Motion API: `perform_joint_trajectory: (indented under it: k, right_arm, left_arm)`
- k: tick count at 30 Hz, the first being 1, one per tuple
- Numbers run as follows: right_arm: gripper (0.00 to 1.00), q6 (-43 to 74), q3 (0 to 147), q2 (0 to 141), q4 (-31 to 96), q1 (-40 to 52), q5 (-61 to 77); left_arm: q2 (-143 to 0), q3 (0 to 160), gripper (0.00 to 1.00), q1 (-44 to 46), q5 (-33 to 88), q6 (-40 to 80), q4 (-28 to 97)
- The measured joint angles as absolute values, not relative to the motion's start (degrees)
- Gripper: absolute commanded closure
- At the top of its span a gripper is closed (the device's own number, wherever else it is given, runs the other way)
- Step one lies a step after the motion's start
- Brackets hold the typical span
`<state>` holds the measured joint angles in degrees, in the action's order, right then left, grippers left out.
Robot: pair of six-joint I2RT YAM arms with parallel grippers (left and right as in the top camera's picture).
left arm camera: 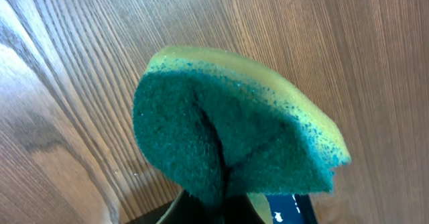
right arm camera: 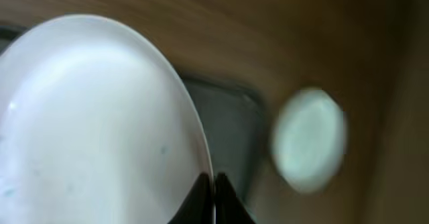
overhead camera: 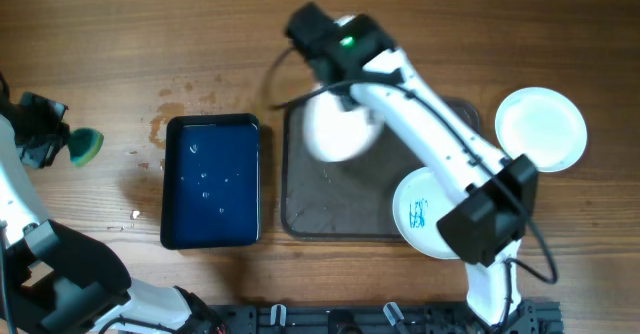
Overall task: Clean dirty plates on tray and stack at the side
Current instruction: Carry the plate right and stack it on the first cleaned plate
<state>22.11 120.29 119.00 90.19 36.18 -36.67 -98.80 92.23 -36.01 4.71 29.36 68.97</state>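
The left pincer (overhead camera: pixel 62 142) hangs near the left edge of the counter (overhead camera: pixel 120 34), pressed onto a sponge (left arm camera: pixel 234 137); the sponge's dark green scouring face is creased where it is squeezed, its yellow layer lies behind, and it hangs over bare wood. A blue basin (overhead camera: pixel 212 236) lies to the right of the sponge with pale specks on its floor; just beside it, toward the middle of the counter, lies the dark tray (overhead camera: pixel 330 209).

The right arm (overhead camera: pixel 440 139) stretches from the near edge diagonally across the dark tray toward the far edge; the right pincer (right arm camera: pixel 214 187) pinches the rim of a white plate (overhead camera: pixel 338 132), its two fingertips nipped close on the thin edge. This plate hangs over the far-left part of the dark tray and looks blurred from overhead; whether it touches the tray I cannot tell; faint bluish flecks show on its face in the right wrist view.

A marked plate (overhead camera: pixel 418 214) with blue scribbles lies at the tray's near-right corner, partly under the arm; a plain plate (overhead camera: pixel 545 129) rests on bare wood near the right edge of the counter, just beside the tray's far-right corner.
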Motion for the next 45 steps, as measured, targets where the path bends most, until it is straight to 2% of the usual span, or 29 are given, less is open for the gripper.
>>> perform_joint_trajectory:
  k: [3,11,15,26,27,31,36,45]
  right_arm:
    - [0.96,23.5,120.2,116.4,88.5,30.2,-36.1]
    - [0.95,20.4,120.3,114.1,80.6,17.1,-7.7]
    - [0.95,18.8,120.3,114.1,82.4,4.0,-1.0]
    - [0.95,14.6,119.8,114.1,87.6,-23.6,3.4]
    - [0.95,14.6,119.0,114.1,87.9,-28.1,3.4]
    - [0.95,14.6,114.8,114.0,87.2,-36.5,4.9]
    - [0.95,14.9,103.7,113.5,80.1,-41.5,6.1]
    - [0.96,15.7,85.4,112.6,66.1,-41.7,8.6]
  left_arm:
    - [-98.8,92.2,0.96,-36.0,4.9,29.4,68.9]
    - [-98.9,92.2,0.96,-36.0,4.9,29.4,69.4]
    - [-98.9,92.2,0.96,-35.3,5.3,29.4,69.2]
    - [-99.8,92.2,0.96,-22.8,5.9,29.4,66.7]
    - [-99.8,92.2,0.96,-22.0,5.8,29.4,66.5]
    - [-99.8,92.2,0.96,-19.8,5.9,29.4,65.8]
    - [-99.8,92.2,0.96,-18.6,5.9,29.4,65.5]
    - [-99.9,92.2,0.96,-18.5,5.8,29.4,65.5]
